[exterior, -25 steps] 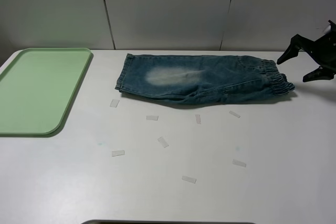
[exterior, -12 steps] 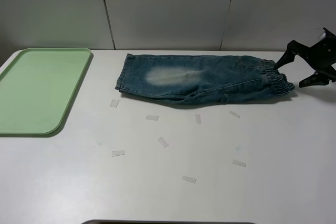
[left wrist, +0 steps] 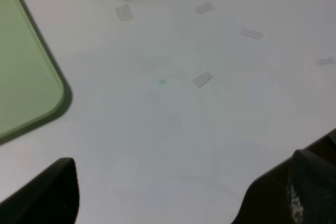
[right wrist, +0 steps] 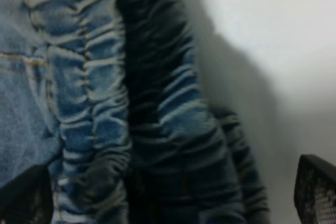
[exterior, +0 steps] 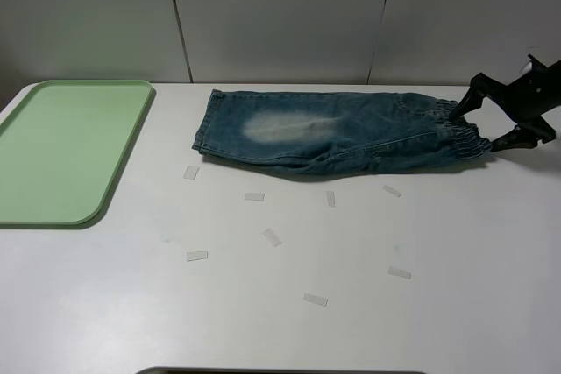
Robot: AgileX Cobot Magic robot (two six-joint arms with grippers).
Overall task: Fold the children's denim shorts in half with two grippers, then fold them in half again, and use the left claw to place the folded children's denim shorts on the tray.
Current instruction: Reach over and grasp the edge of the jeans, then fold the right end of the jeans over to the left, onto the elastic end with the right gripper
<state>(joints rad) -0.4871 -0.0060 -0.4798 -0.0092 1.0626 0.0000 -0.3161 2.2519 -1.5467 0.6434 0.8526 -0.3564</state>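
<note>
Pale-green plastic makes up the tray (exterior: 61, 151), which lies flat at the far left corner of the white table (exterior: 438, 321), one long side running along the left edge. What shows of its floor is bare green. The children's denim shorts (exterior: 333, 133) are outside it, well apart to its right. They lie folded flat along the far edge of the table, with the leg hems toward the middle and the gathered waistband (exterior: 460, 133) toward the right edge. A faded pale patch shows on the upper layer.

The right gripper (exterior: 478, 126) sits at the waistband end with its two black fingers spread wide, one on the far side of the elastic and one on the near side, clamping nothing. From its wrist camera the bunched denim fills the gap between the fingers; whether either finger touches the cloth I cannot tell.

The left claw (left wrist: 176, 198) shows only in its own wrist view, high over the bare table near the tray's rounded near corner, prongs released and wide apart with nothing between them.

Small pale tape scraps (exterior: 272, 236) are scattered over the middle of the table, on the near side of the shorts, between them and the near edge.
</note>
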